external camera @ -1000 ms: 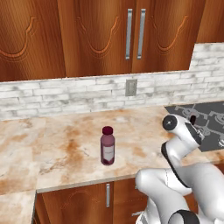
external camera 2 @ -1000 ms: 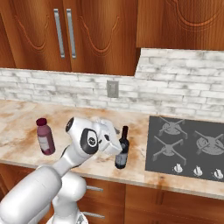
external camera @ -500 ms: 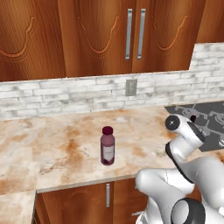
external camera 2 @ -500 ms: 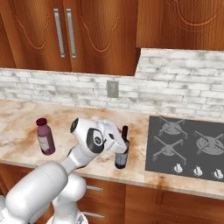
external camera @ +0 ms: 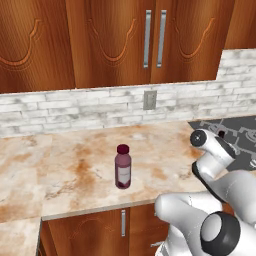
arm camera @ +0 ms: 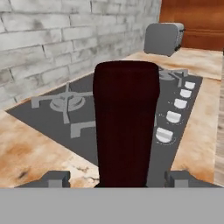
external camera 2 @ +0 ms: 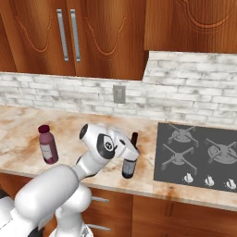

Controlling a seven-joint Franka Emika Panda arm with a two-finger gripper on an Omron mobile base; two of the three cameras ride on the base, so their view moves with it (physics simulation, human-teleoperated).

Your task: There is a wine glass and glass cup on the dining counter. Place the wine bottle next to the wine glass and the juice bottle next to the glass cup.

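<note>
Tool (arm camera: 113, 178) straddling wine bottle (arm camera: 127, 122), grip perhaps unclosed, juice bottle (external camera: 123, 166) apart

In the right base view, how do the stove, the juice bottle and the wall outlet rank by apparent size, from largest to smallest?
1. Stove, clearly the largest.
2. Juice bottle.
3. Wall outlet, the smallest, though it sits farther back on the wall, so its gap from the juice bottle is partly due to distance.
</note>
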